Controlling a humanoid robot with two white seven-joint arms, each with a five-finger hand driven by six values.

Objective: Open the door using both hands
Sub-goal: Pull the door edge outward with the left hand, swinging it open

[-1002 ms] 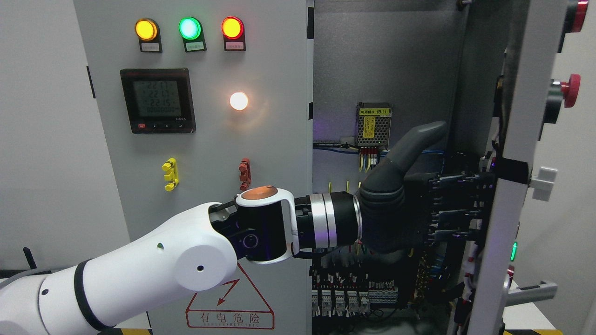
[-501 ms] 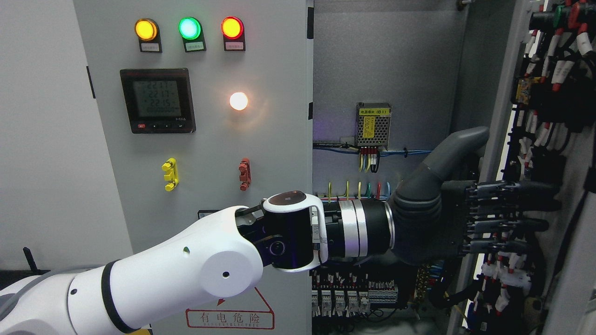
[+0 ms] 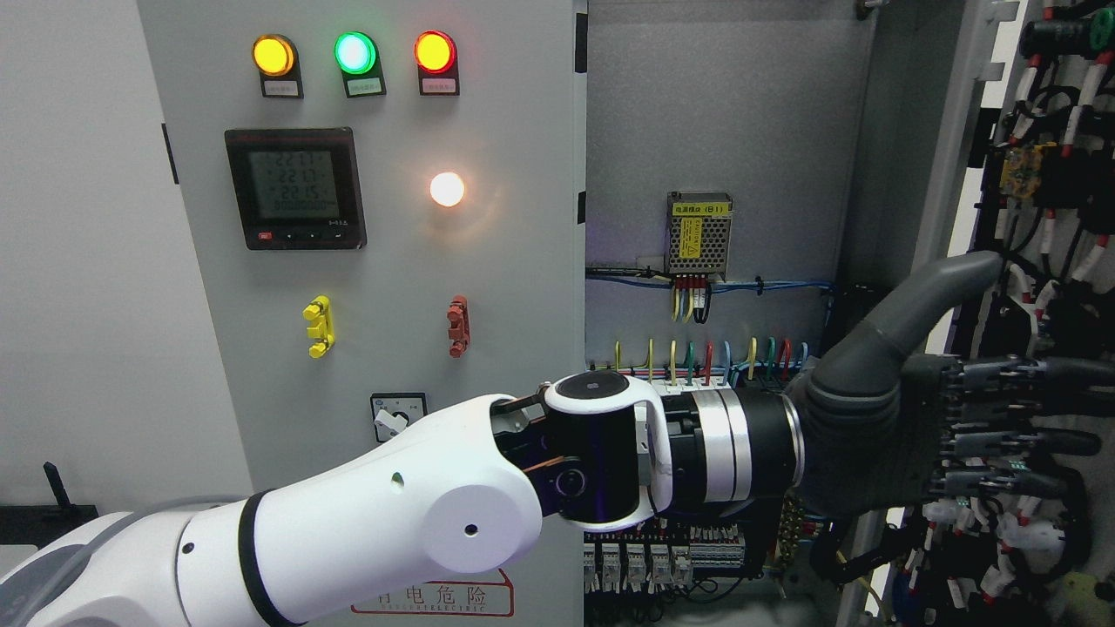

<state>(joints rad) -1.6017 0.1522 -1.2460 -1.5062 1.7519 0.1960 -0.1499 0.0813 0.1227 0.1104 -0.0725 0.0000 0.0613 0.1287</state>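
The cabinet's right door stands swung far open at the picture's right, its inner face covered in black and red wiring. My left arm comes in from the lower left and reaches across the opening. My left hand is open: its fingers lie stretched out flat against the door's inner side and the thumb points up. It grasps nothing. The left door is closed. My right arm is out of view.
The left door carries three lit lamps, a meter, a white lamp and a rotary switch. Inside the cabinet are a power supply, coloured wires and breakers.
The right door has swung much further open to the right, now showing its wired inner face. My left arm has stretched right and slightly down, the hand following the door.
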